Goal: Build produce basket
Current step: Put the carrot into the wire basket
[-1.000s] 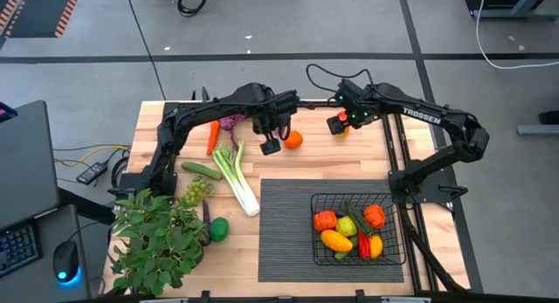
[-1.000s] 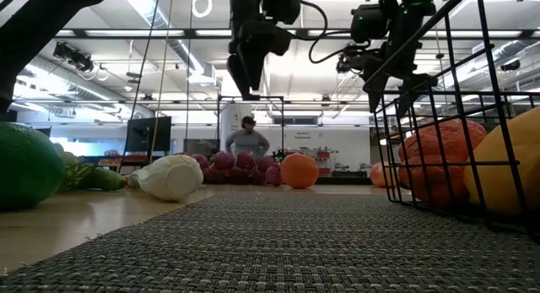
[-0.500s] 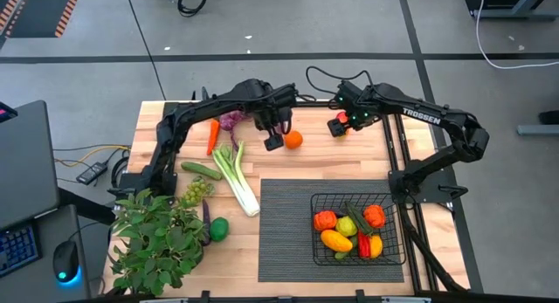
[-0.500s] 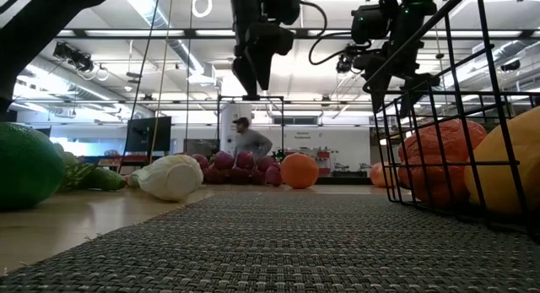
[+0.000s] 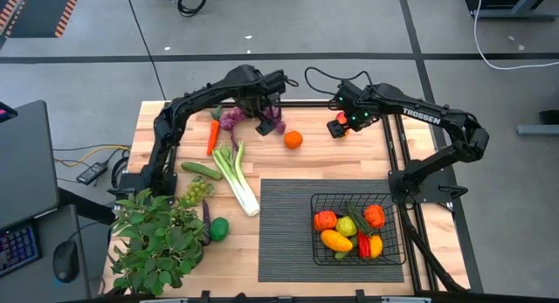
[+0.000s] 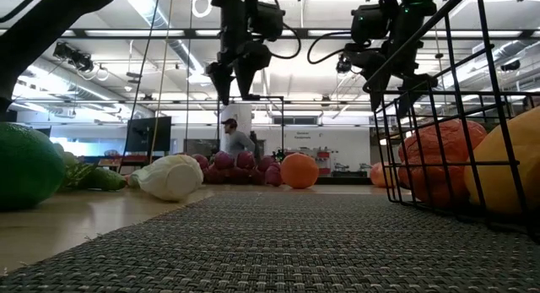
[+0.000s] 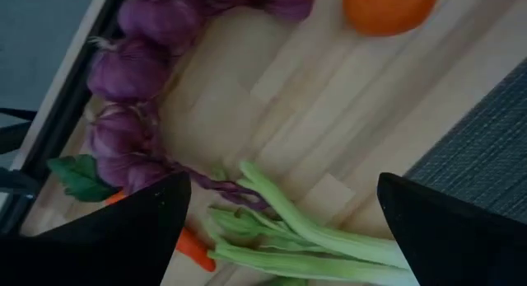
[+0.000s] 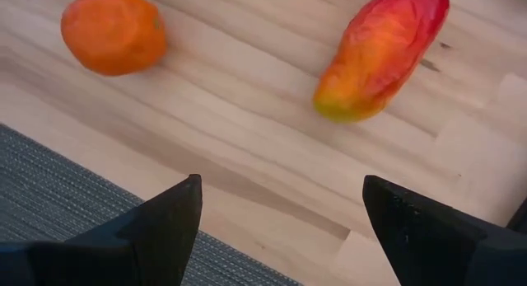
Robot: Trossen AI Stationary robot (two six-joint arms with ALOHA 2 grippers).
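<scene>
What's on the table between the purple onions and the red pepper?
Just one orange. In the high view it sits on bare wood between the purple onions and the red pepper, touching neither.

- tabletop point(image 5: 297, 163): pale wood, visible grain, matt
- mat point(image 5: 288, 229): dark ribbed weave, rough
- basket point(image 5: 395, 224): thin black wire mesh
- pepper point(image 8: 380, 53): slight sheen, wrinkled skin

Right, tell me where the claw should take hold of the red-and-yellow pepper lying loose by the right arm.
Grip the pepper across its narrow middle, coming straight down from above. It lies flat on the wood, elongated and tapering, so its long sides give the open right claw parallel faces; the ends are rounded and would likely slip. Nothing touches it.
</scene>
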